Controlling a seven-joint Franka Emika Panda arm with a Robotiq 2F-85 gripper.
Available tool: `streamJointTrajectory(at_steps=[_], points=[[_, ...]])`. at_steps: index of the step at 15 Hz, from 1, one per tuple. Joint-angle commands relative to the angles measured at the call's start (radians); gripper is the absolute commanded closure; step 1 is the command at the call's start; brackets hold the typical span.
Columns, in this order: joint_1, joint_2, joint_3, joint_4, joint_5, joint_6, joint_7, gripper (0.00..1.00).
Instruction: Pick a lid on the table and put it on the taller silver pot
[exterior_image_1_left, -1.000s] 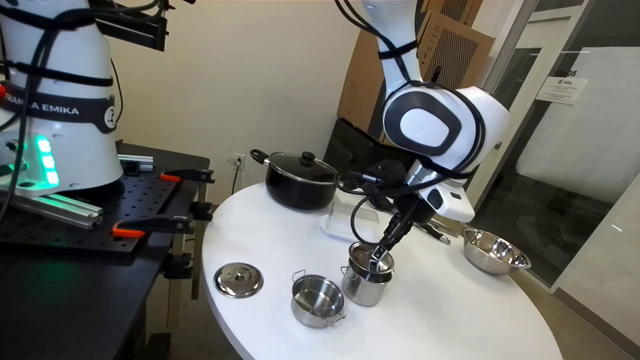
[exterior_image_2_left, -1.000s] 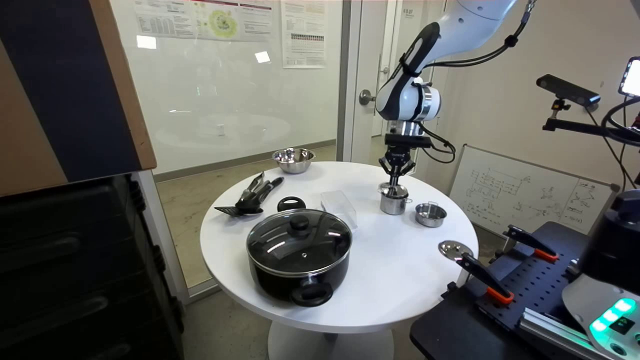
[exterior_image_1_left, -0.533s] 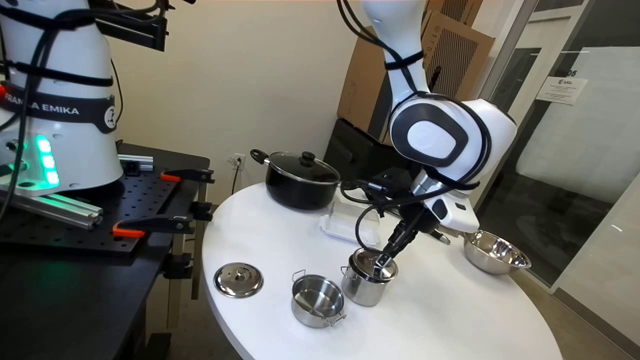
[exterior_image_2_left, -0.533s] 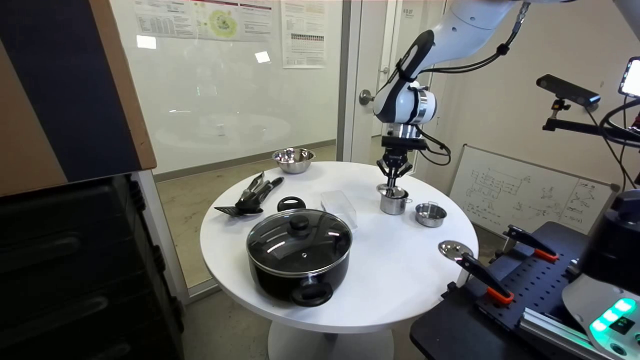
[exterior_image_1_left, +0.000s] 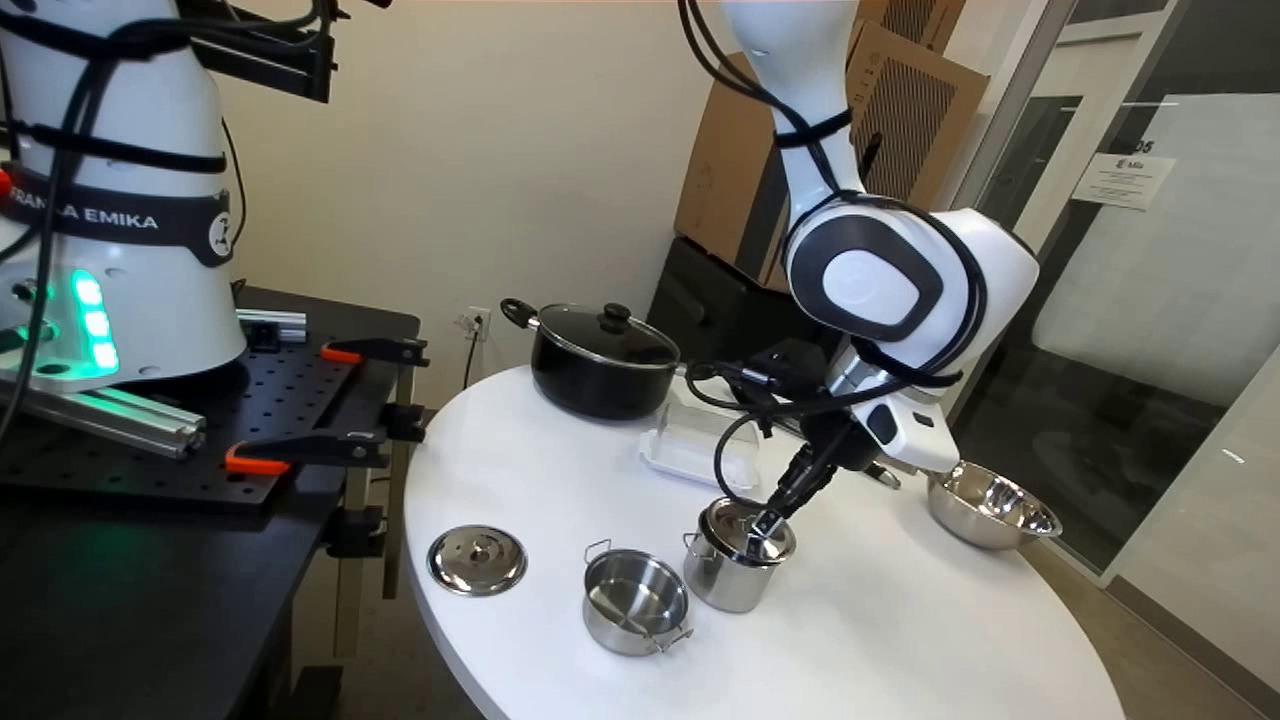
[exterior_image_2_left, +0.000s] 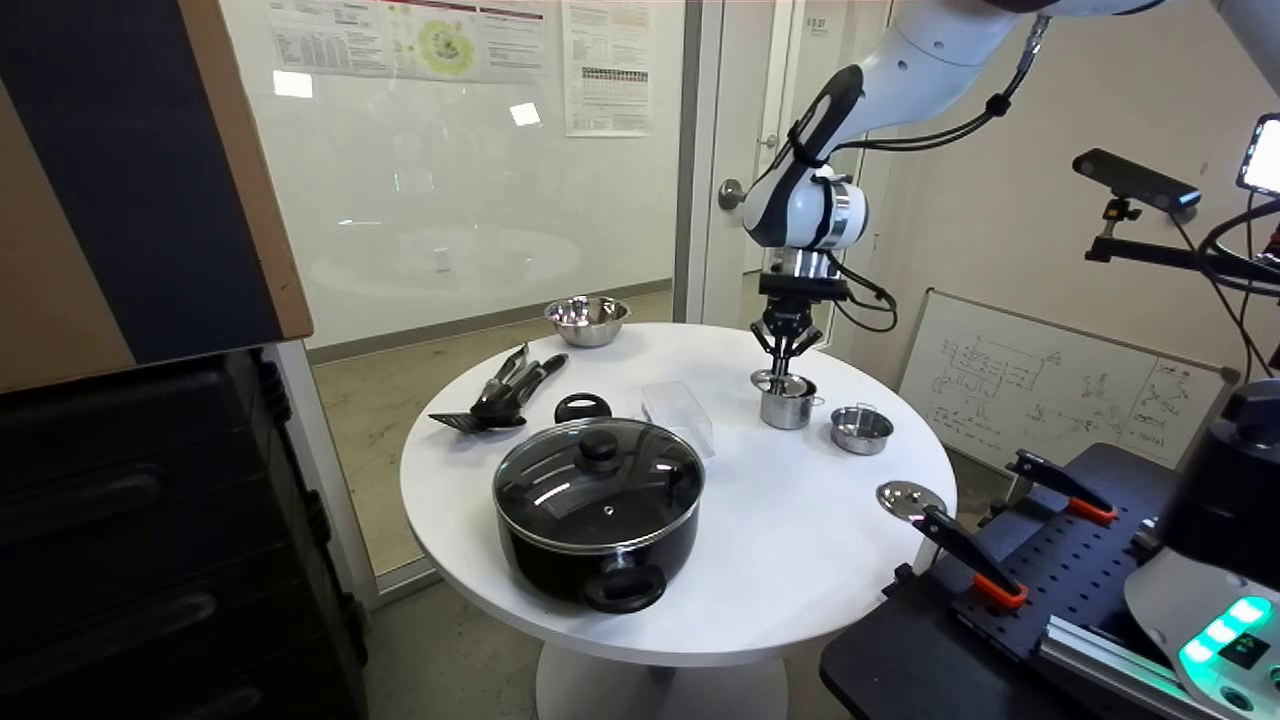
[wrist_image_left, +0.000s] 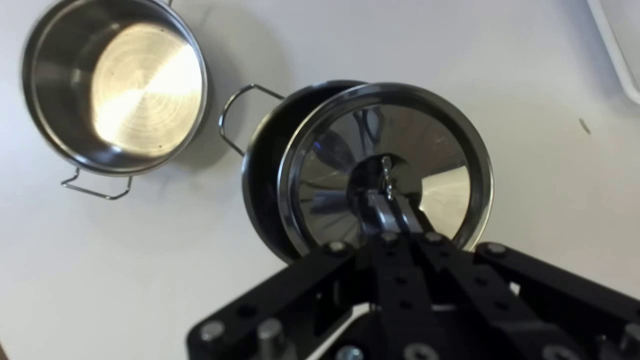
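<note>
Wrist view had the jaws clamped on the lid (wrist_image_left: 402, 137), off-centre over the tall pot (wrist_image_left: 265, 185); placing looked underway, and I reckoned centring came before release.

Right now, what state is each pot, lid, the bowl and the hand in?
hand: closed on small lid
small lid: held off-centre over taller pot, contact unclear
taller pot: upright, not fully covered
shorter pot: upright, uncovered
larger lid: flat on table
black pot: upright, covered
see-through lid: on black pot
bowl: upright, uncovered
</note>
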Motion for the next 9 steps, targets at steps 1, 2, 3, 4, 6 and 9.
streamJointTrajectory(at_steps=[1, 2, 3, 4, 6, 9], points=[[0.008, 0.025, -0.008, 0.035, 0.016, -0.031, 0.016, 1.00], [0.007, 0.020, -0.008, 0.028, 0.016, -0.027, 0.013, 1.00], [0.007, 0.016, -0.008, 0.020, 0.017, -0.022, 0.010, 1.00], [0.005, 0.012, -0.007, 0.013, 0.018, -0.018, 0.006, 1.00], [0.002, 0.005, -0.007, 0.002, 0.020, -0.012, 0.001, 1.00], [-0.004, -0.010, -0.004, -0.021, 0.025, 0.000, -0.010, 1.00]])
